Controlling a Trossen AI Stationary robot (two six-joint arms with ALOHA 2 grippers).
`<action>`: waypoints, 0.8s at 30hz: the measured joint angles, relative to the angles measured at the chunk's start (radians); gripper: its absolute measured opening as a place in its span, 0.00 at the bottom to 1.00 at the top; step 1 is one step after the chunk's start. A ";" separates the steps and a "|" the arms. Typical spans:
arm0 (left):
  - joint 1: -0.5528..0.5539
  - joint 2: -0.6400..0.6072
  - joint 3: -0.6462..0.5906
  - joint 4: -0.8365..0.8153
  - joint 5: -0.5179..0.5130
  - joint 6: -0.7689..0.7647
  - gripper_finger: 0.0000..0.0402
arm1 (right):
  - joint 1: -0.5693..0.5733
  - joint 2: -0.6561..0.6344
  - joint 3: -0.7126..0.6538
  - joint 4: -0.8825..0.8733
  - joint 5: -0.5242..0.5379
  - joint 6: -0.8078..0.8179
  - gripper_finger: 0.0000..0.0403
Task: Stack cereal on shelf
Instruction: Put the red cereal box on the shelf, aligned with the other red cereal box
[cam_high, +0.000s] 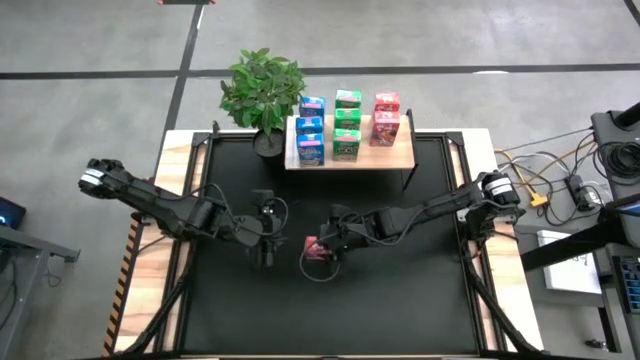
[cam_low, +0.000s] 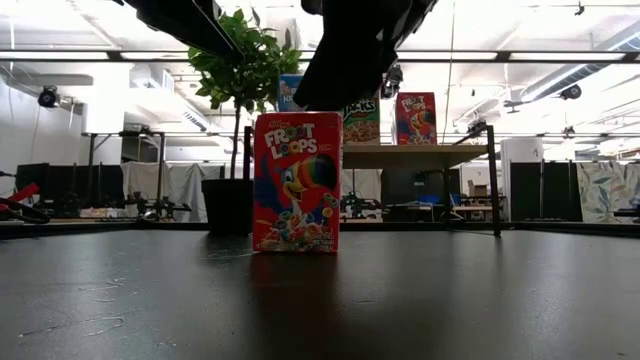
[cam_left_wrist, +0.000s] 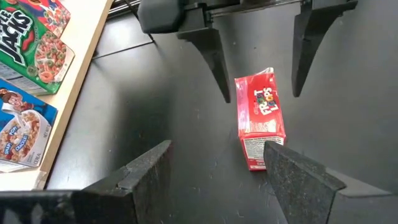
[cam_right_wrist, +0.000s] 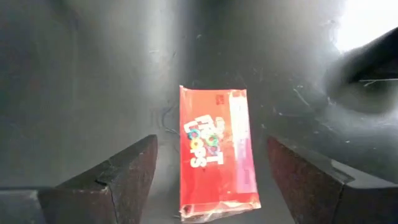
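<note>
**One red box on the mat beneath an open right gripper; the other boxes on the shelf**

A small red rectangular cardboard cereal box, printed "Froot Loops", stands upright on the black table mat near the middle of the table, well apart from the shelf. In the high view the right gripper hangs directly over it, at the end of the dark right arm that reaches in from the table's right side. In the right wrist view its two dark fingers are spread wide, one on each side of the box's top face and clear of it.

The left gripper sits just beside the right one, toward the table's left. Its fingers are likewise apart and hold nothing; in the left wrist view the red box lies between and beyond them, under the right gripper's spread fingers.

The light wooden plank shelf on thin dark legs stands at the far edge of the table. On it the high view shows blue boxes at the left, green boxes in the middle and red/pink boxes at the right. The exact count in each group cannot be told. A leafy green potted plant stands just beside the shelf's left end.
</note>
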 joint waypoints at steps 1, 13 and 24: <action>0.000 0.000 0.000 0.000 0.000 0.000 0.58 | 0.000 0.000 -0.001 0.000 0.000 0.003 0.71; 0.000 0.001 0.000 0.005 0.000 0.000 0.58 | 0.000 0.046 -0.007 0.024 0.000 -0.027 0.54; 0.000 0.001 -0.002 0.005 0.000 0.003 0.59 | 0.001 0.027 -0.007 0.025 -0.004 -0.049 0.30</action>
